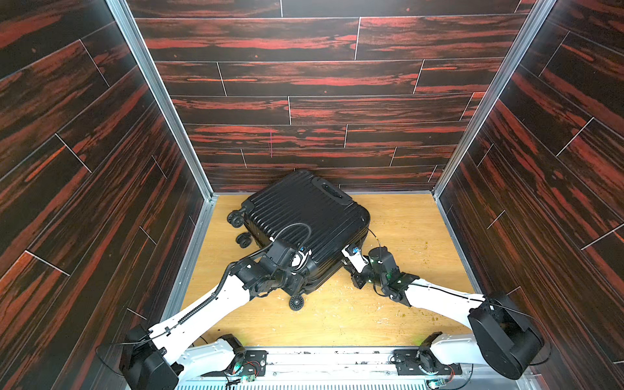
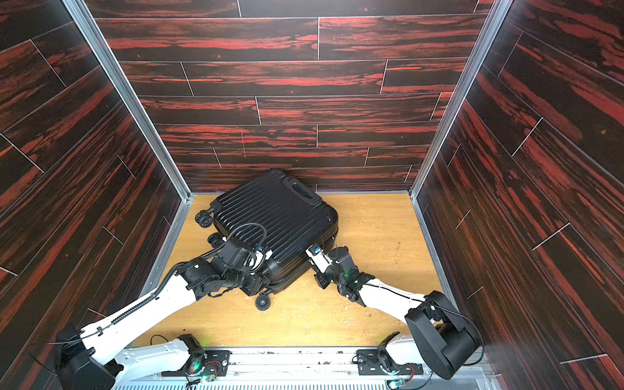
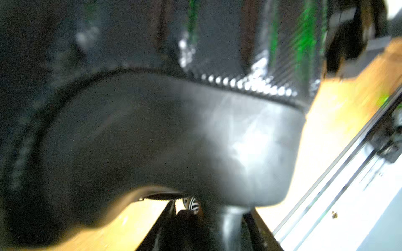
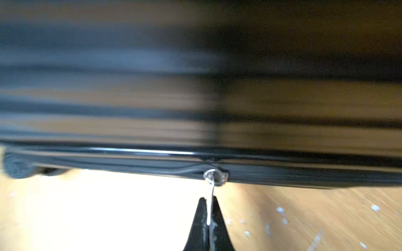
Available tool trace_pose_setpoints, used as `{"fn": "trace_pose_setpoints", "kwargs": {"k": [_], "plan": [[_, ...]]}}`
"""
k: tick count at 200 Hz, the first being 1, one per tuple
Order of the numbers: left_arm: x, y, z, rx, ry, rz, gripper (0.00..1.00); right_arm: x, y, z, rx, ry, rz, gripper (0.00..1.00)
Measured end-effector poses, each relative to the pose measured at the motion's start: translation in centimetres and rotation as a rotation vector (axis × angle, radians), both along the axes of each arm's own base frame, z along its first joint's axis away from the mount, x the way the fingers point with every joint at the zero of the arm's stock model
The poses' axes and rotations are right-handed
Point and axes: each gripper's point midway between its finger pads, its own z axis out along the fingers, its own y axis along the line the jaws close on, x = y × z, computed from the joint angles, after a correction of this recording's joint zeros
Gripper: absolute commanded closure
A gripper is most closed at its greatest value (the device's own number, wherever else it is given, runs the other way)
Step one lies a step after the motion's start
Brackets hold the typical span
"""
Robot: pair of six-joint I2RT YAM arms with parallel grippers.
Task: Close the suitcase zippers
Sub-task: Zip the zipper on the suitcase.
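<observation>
**Pinching the zipper pull on the side of a black suitcase**

The right gripper is pressing its two black, wedge-shaped fingertips fully together on the zipper pull, a thin, flat silver tab standing on edge between them. The tab is hanging from a small rounded metal slider. The slider is sitting on the zipper track, a narrow glossy black band running along the seam in the suitcase's side. Above the track, the shell is showing as blurred horizontal ribs.

The left gripper is sitting against the suitcase's near corner. Its fingers are hiding behind the wrist, so their spread cannot be told, nor whether they are gripping anything. Its wrist camera is showing, out of focus, a smooth, rounded matte corner cap edged by a row of bright dots.

The suitcase is lying flat on one broad side, turned diagonally, toward the back left of the table, with its far corner near the back wall. Its upward shell is hard and glossy, with straight parallel ridges, rounded corners and a recessed oval handle along the far edge. Small black spoked wheels are sticking out at the left end and the near corner. The table is pale wood grain flecked with light crumbs; the walls are dark planks streaked with red.
</observation>
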Motion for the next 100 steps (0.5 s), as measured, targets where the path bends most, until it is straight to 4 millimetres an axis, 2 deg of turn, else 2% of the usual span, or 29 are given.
{"fn": "trace_pose_setpoints", "kwargs": {"k": [49,100], "plan": [[1.8,-2.2,0.8,-0.109,-0.025,0.063,0.84,-2.1,2.0,0.3,0.019,-0.009,0.082,1.00],[3.3,-4.3,1.3,-0.205,-0.028,0.106,0.84,-3.8,3.1,0.4,0.056,-0.031,0.130,1.00]]}}
